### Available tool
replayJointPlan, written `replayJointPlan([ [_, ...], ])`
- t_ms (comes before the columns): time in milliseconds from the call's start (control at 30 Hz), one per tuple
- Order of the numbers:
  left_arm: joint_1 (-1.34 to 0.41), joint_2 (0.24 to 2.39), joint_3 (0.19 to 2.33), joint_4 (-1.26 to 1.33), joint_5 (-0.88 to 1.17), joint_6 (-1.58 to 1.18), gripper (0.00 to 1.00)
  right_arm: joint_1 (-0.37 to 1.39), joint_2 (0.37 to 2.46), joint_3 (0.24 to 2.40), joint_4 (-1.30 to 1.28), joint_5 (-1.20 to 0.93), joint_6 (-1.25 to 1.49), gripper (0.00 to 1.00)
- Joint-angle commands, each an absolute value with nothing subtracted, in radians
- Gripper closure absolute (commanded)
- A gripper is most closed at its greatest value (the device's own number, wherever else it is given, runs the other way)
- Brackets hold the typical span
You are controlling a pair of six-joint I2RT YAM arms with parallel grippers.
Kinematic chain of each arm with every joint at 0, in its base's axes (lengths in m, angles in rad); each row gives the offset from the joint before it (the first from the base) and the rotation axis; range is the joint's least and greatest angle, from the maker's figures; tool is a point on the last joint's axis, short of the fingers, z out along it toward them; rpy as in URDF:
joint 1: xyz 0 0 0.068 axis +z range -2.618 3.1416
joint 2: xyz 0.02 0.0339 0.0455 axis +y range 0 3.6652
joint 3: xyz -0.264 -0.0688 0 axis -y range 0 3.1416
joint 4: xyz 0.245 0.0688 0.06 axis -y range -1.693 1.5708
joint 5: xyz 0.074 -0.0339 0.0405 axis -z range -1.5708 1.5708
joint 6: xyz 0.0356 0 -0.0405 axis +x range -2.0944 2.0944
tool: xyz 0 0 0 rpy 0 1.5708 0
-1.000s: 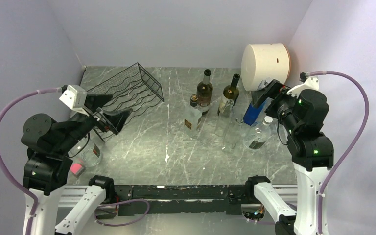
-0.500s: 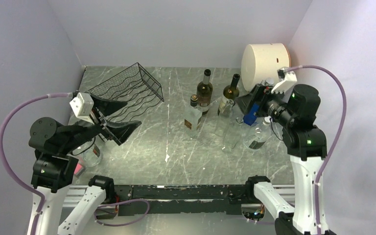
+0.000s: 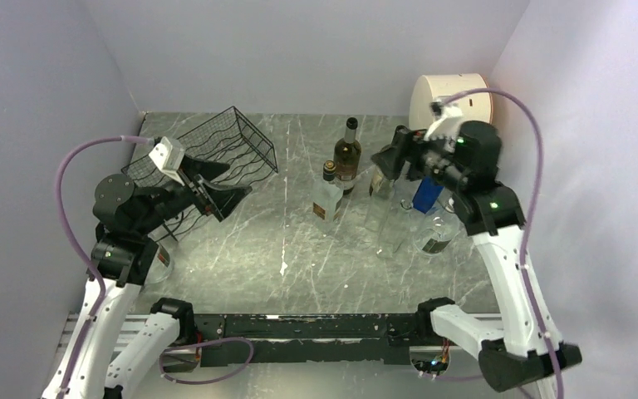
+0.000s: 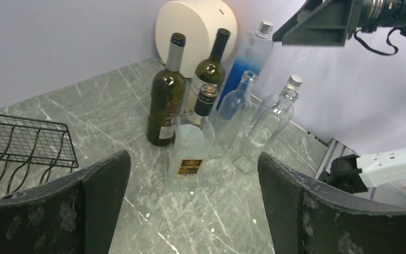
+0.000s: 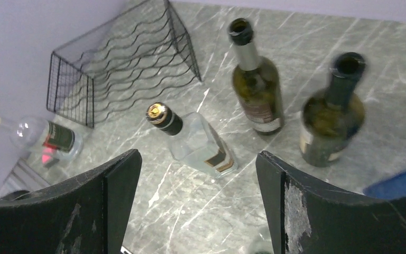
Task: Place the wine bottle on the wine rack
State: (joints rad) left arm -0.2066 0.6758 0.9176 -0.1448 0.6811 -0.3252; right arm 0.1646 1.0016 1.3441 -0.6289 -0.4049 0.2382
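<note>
From the top external view, two wine bottles stand upright on the counter point(image 3: 299, 241) toward the far right. These are a dark wine bottle point(image 3: 347, 156) with a pale foil neck and a green wine bottle point(image 3: 380, 184), mostly hidden under the right pincer point(image 3: 382, 160). That pincer hangs over the green one, with its jaws spread and nothing between them. The left pincer point(image 3: 231, 183) is also spread wide and empty, and sits just beside the wine rack point(image 3: 216, 145) at the far left. The right arm is therefore much the nearer to either bottle, while the rack lies well apart, across the counter.

In the left wrist view, the left pincer point(image 4: 193, 159) points across at the cluster. Both wine bottles rise with their long axes vertical, the dark one point(image 4: 165, 100) in front and the green one point(image 4: 207, 66) close behind it. A square clear bottle point(image 4: 189, 153) stands just before them. A corner of the rack point(image 4: 26, 143) shows at the left.

In the right wrist view, the right pincer point(image 5: 196, 159) looks down on open bottle mouths. The dark bottle point(image 5: 256, 87) lies ahead between the fingers point(image 5: 306, 211), and the green one point(image 5: 332, 114) is off to the right and blurred. Which bottle is meant cannot be told. Either would likely be taken from the side, round its body or neck, then laid flat for the rack point(image 5: 121, 69).
</note>
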Motion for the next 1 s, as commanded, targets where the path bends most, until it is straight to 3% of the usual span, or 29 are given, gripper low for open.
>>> replayJointPlan([
  [0, -0.195, 0.700, 0.908, -0.040, 0.612, -0.334, 0.07, 0.403, 1.105, 1.385, -0.589, -0.123, 0.187, 0.16],
  [233, -0.194, 0.748, 0.901, -0.022, 0.590, -0.321, 0.08, 0.652, 1.290, 1.450, -0.576, 0.108, 0.144, 0.16],
  [500, -0.195, 0.780, 0.875, 0.013, 0.585, -0.306, 0.09, 0.716, 1.405, 1.466, -0.551, 0.191, 0.138, 0.16],
  [967, -0.199, 0.802, 0.759, 0.144, 0.705, -0.311, 0.09, 0.726, 1.453, 1.413, -0.478, 0.189, 0.106, 0.48],
])
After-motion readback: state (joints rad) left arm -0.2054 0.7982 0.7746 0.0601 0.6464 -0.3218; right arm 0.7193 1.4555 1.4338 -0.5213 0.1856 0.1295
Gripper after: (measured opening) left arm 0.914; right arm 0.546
